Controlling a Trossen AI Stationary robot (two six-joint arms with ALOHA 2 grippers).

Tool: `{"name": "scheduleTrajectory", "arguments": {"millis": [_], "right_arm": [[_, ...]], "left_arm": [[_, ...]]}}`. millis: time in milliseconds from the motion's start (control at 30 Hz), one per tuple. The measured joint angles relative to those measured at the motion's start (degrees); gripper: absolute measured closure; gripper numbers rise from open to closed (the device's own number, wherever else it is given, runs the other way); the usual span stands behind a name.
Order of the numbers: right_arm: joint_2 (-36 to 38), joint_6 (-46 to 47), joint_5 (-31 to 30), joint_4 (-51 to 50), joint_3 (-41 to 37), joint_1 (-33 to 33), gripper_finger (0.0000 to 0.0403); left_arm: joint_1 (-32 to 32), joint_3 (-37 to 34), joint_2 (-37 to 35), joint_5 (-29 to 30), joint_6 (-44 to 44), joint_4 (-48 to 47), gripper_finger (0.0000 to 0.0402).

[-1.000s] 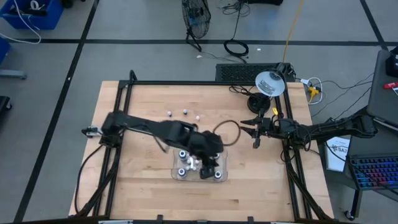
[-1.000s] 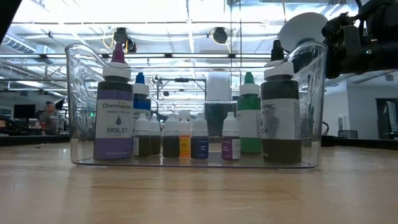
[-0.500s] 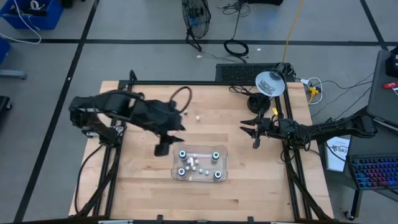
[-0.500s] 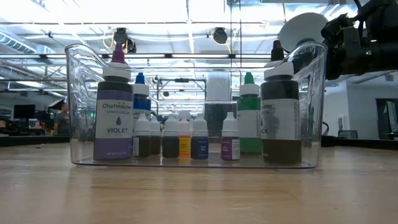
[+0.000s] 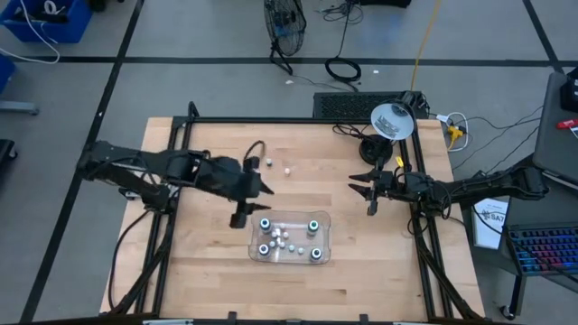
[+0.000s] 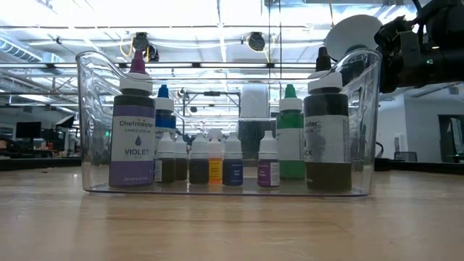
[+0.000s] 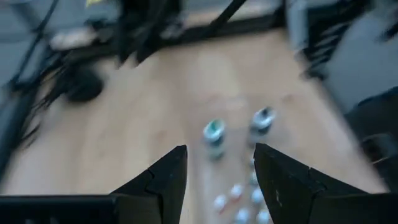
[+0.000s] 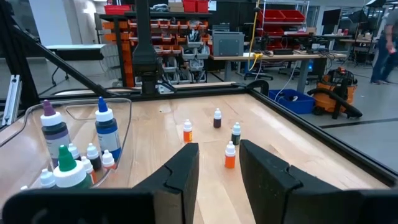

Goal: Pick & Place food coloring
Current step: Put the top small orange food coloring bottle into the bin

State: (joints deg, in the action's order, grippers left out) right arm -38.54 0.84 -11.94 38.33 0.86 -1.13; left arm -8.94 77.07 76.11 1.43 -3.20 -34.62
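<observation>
A clear tray (image 5: 326,238) stands near the table's middle, toward the near edge. It holds food coloring: large dark bottles with round tops (image 5: 264,224) at its corners and small ones (image 5: 284,240) between them, all upright (image 6: 132,130). Several small bottles (image 8: 230,155) stand loose on the wood farther back (image 5: 287,169). My left gripper (image 5: 239,218) hangs open above the table just left of the tray, nothing between its fingers (image 7: 217,152). My right gripper (image 5: 368,197) waits open at the right, level, facing the tray (image 8: 217,149).
A black frame (image 5: 271,121) runs around the table. A lamp (image 5: 393,120) and cables sit at the far right corner. Bare wood lies left of the tray and along the near edge. In the low view my right arm (image 6: 420,43) shows at the upper right.
My left gripper has risen a little from high above the tray and drawn back toward the table's left edge, rolling as it went; it now hangs beside the tray. The bottles in the tray stand as before. The right arm has kept still.
</observation>
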Motion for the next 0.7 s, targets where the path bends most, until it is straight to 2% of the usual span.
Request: {"name": "scheduleTrajectory", "arguments": {"millis": [100,167,500,600,700], "right_arm": [[0.00,-0.03,0.01,0.02,0.00,0.00,0.0297],[-0.02,-0.08,0.00,0.89,0.00,-0.02,0.0296],[-0.07,0.03,-0.05,4.03,0.00,-0.02,0.0296],[-0.07,2.26,-0.03,5.96,0.00,-0.02,0.0296],[-0.05,4.69,-0.03,6.90,0.00,-0.02,0.0297]], "left_arm": [[3.62,-14.10,-7.46,-8.75,-1.81,14.87,0.0215],[5.79,-22.88,-12.42,-11.02,-1.00,24.46,0.0215],[10.73,-58.77,-35.11,-11.76,0.57,61.71,0.0215],[11.83,-66.88,-39.96,-11.78,2.23,71.39,0.0215],[13.27,-72.08,-44.48,-11.77,4.50,75.64,0.0215]]}}
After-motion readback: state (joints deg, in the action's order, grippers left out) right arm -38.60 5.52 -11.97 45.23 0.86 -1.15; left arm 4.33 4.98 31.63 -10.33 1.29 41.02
